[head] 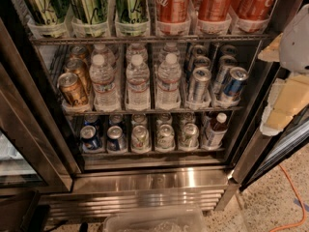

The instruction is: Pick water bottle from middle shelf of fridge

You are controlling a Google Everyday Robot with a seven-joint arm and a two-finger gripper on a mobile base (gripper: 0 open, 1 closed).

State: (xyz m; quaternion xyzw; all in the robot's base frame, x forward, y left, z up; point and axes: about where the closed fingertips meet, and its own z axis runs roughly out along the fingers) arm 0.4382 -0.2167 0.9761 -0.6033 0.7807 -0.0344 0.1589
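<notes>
FRIDGE RUN: My end effector (pixel 286 100) hangs at the right edge of the open fridge (pixel 149 180), outside the cabinet and roughly level with the middle shelf (pixel 145 111). It is wide open, and it touches no drink.

The water bottle (pixel 169 79) I judge easiest to reach stands upright, white cap up, at the front of the right-hand bottle lane. Two more lanes of the same bottles stand to its left, with bronze cans (pixel 72 88) beyond them and silver-blue cans (pixel 198 83) just beside it on the right. Plastic trays (pixel 139 105) keep each file straight and bring the front drink up to the shelf's rail, presumably so that it can be drawn straight out.

The reach looks not yet begun. The way in runs under the upper rack (pixel 145 39) of tall cans, and the neighbouring can could easily be knocked.
</notes>
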